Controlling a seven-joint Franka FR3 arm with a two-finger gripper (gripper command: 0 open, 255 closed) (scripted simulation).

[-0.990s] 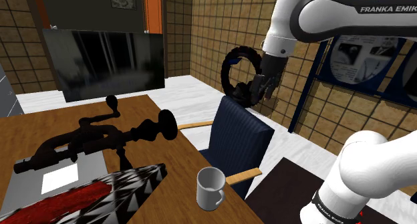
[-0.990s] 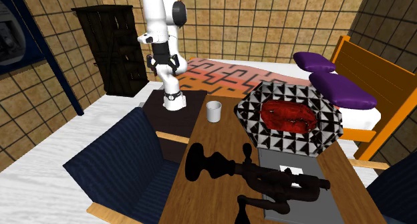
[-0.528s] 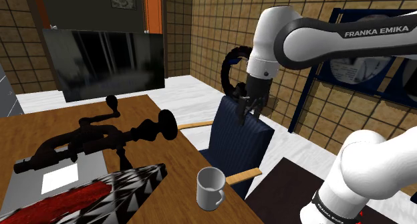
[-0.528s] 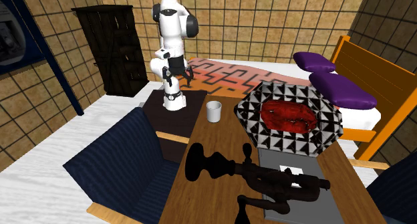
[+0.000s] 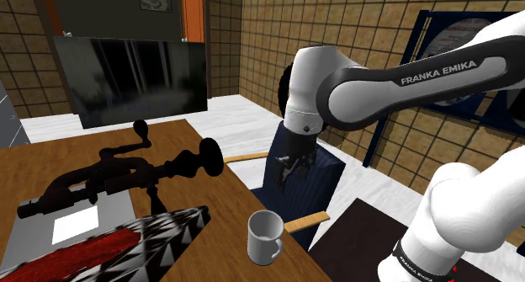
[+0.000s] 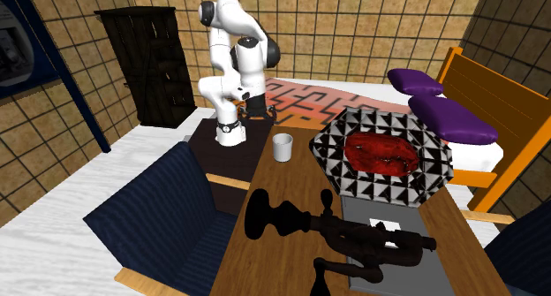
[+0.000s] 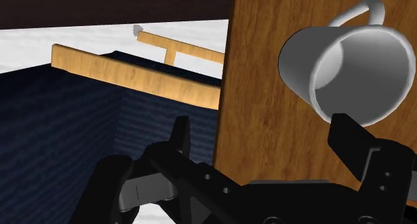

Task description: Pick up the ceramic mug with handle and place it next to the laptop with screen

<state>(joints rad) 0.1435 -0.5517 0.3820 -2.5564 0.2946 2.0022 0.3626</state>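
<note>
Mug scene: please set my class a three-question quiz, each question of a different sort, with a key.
1. True or false: the tool is shut on the white mug.
2. What does the mug stand on? A wooden table; B blue chair; C bed.
3. Fill in: in the wrist view the tool's fingers stand ___.
Key: 1 false; 2 A; 3 apart.

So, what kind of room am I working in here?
Most likely a bedroom that doubles as a study: there is a bed with purple pillows, and a wooden desk with a dark blue armchair beside it.
</note>
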